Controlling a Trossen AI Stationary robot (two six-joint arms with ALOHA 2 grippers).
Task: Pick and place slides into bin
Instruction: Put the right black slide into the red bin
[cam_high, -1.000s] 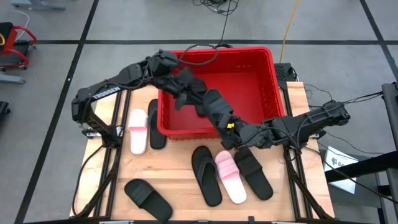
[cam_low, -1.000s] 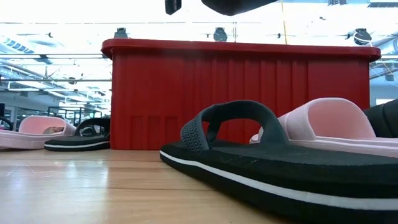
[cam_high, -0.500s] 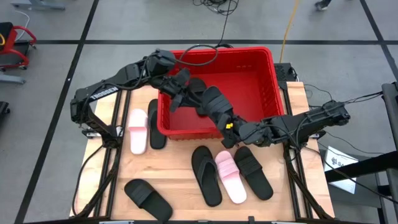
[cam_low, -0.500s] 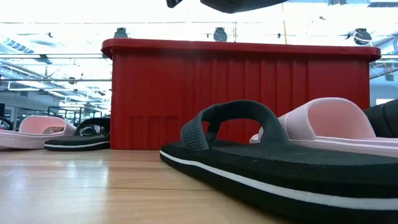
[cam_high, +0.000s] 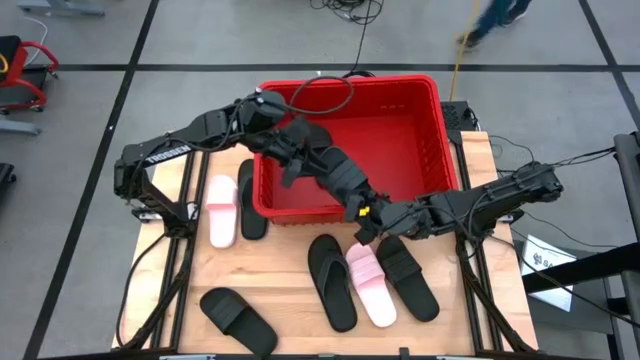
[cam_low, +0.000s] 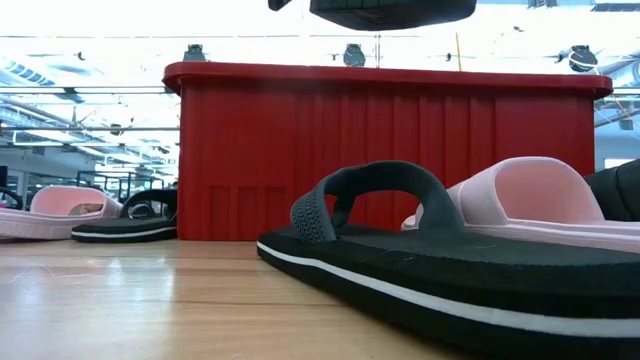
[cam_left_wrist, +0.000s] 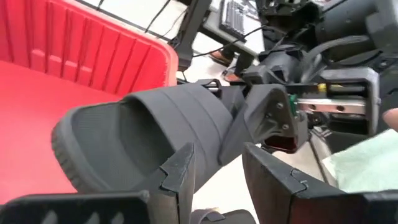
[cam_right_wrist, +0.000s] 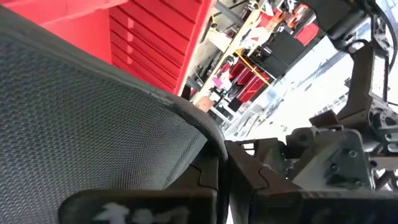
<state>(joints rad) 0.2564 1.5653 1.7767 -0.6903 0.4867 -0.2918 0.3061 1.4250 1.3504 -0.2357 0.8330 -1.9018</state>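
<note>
Black slide (cam_high: 337, 172) held over bin (cam_high: 440, 120) by right pincer (cam_high: 368, 205).

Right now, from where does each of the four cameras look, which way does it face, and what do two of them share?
High view: overhead, slanting down; both arms, red bin.
Low view: table height, level; bin wall, black thong sandal, held slide overhead.
Left wrist view: past left gripper, open beside the black slide.
Right wrist view: right gripper shut on that slide.
Shared: both wrist views show the slide.
</note>
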